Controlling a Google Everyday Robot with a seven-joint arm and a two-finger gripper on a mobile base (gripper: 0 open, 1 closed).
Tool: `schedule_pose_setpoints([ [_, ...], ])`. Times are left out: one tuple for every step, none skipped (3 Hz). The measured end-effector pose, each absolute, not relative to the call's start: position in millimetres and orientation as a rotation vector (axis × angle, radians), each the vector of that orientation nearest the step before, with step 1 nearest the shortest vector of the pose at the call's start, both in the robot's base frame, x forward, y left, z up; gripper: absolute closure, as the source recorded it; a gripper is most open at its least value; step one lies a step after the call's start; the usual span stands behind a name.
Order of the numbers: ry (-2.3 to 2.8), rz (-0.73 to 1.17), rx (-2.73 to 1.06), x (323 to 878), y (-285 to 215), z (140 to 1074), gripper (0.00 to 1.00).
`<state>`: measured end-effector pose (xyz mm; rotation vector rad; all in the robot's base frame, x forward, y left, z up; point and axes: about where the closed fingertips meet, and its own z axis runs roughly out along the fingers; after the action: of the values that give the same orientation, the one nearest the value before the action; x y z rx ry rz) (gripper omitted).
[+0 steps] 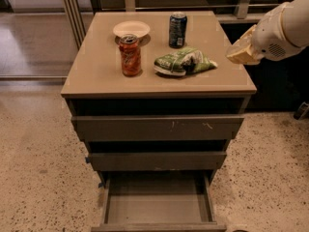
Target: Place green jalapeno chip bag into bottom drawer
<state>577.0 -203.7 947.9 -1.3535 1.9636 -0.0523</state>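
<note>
The cabinet [96,79] fills the middle of the view. Its bottom drawer [157,208] stands pulled out at 6 o'clock, its tray bare. The white arm [285,25] enters from 2 o'clock. The chip bag [183,62] lies on the cabinet top, a red can [130,56] at its 9 o'clock, a blue can [177,30] at 12 and a bowl [131,29] at 10. The gripper [240,52] hovers at the bag's 3 o'clock, near but apart; I cannot tell how its grip is set.

Single view from above and in front of the cabinet [157,128], tilted down at its top and open bottom drawer [157,209], fairly near, my gripper [240,52] at upper right.
</note>
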Motion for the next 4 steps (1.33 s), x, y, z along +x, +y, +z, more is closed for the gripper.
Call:
schedule_pose_setpoints([
  [1.963,-0.053,-1.354,576.7,-203.5,948.2,1.00],
  [1.947,-0.038,-1.330,579.8,-203.5,944.5,1.00],
  [1.883,0.018,-1.298,592.0,-188.9,936.7,0.88],
  [1.808,0.101,-1.282,612.3,-161.2,927.4,0.62],
])
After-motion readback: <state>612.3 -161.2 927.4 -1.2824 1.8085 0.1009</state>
